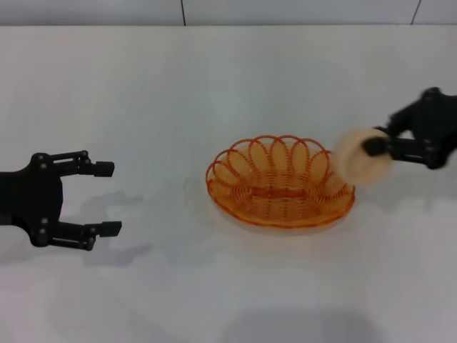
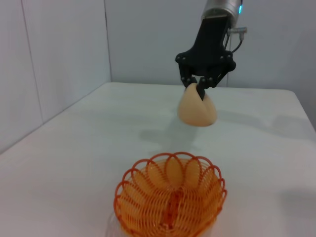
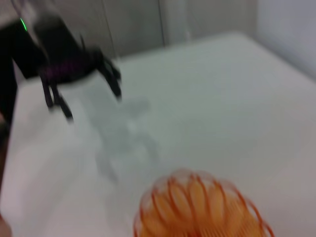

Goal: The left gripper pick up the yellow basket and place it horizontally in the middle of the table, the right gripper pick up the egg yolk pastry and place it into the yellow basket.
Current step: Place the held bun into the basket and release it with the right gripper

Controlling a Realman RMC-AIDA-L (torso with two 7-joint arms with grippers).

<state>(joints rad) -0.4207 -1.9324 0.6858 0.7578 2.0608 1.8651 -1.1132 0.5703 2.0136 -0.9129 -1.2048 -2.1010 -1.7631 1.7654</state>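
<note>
The yellow basket lies flat on the white table, near the middle, empty. It also shows in the left wrist view and the right wrist view. My right gripper is shut on the egg yolk pastry and holds it in the air just beyond the basket's right rim. The left wrist view shows that gripper pinching the top of the pastry above the table. My left gripper is open and empty at the left, well apart from the basket; it also shows in the right wrist view.
The table's back edge meets a grey wall. Walls stand close along the table's far sides in the left wrist view.
</note>
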